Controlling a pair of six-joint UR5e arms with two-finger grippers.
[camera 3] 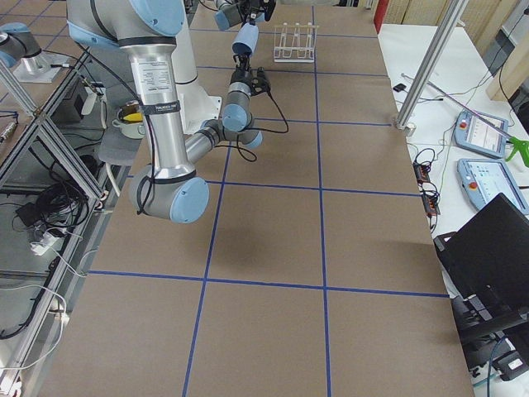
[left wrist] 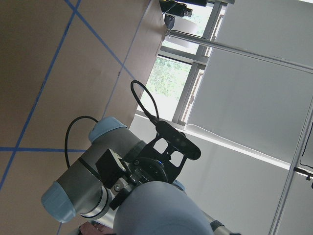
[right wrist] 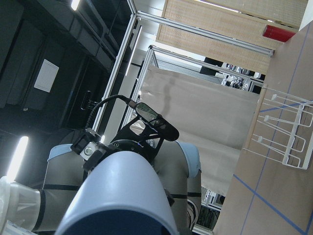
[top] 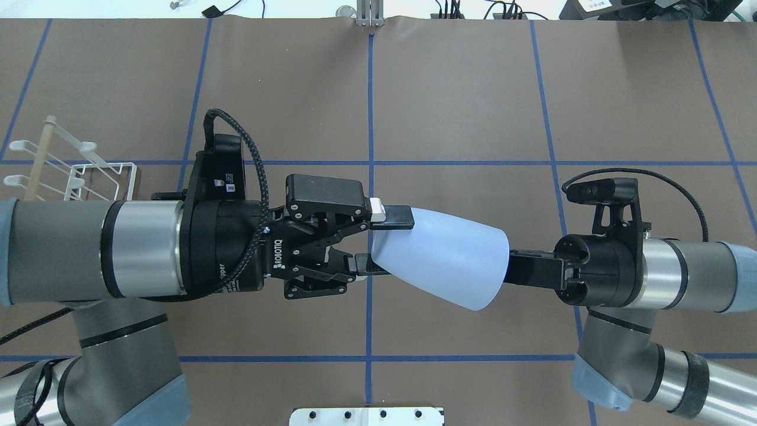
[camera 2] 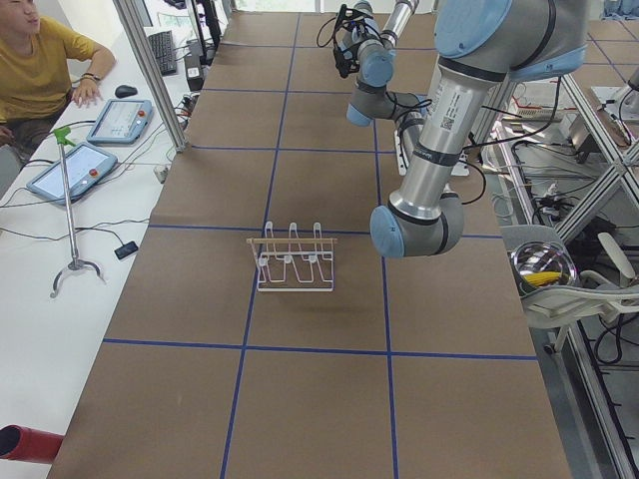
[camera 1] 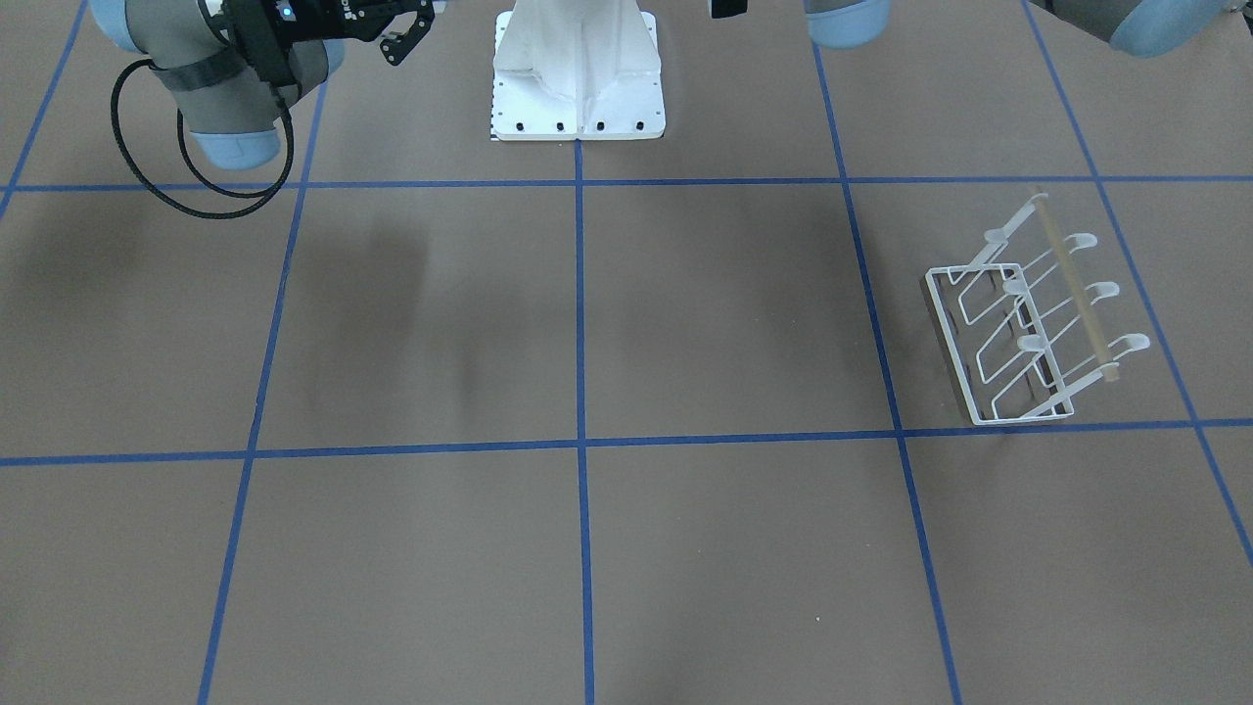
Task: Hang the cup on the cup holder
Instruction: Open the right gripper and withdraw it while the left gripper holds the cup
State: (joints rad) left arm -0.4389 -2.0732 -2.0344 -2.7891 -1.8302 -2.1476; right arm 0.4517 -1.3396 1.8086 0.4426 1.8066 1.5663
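The pale-blue cup (top: 440,260) hangs in the air between both arms, lying on its side above the table's middle. My left gripper (top: 381,242) is closing on its narrow base, one finger on each side. My right gripper (top: 514,260) is shut on its wide rim from the other side. The cup also shows in the exterior right view (camera 3: 245,39), the left wrist view (left wrist: 156,210) and the right wrist view (right wrist: 122,191). The white wire cup holder (camera 1: 1028,323) with its wooden bar stands empty on the table at my far left (top: 77,171), behind my left forearm.
The robot's white base plate (camera 1: 578,88) sits at the table's near edge. An operator (camera 2: 40,60) sits at a side table with tablets, beyond the table's far edge. A metal bowl (camera 2: 544,264) rests on a shelf beside the robot.
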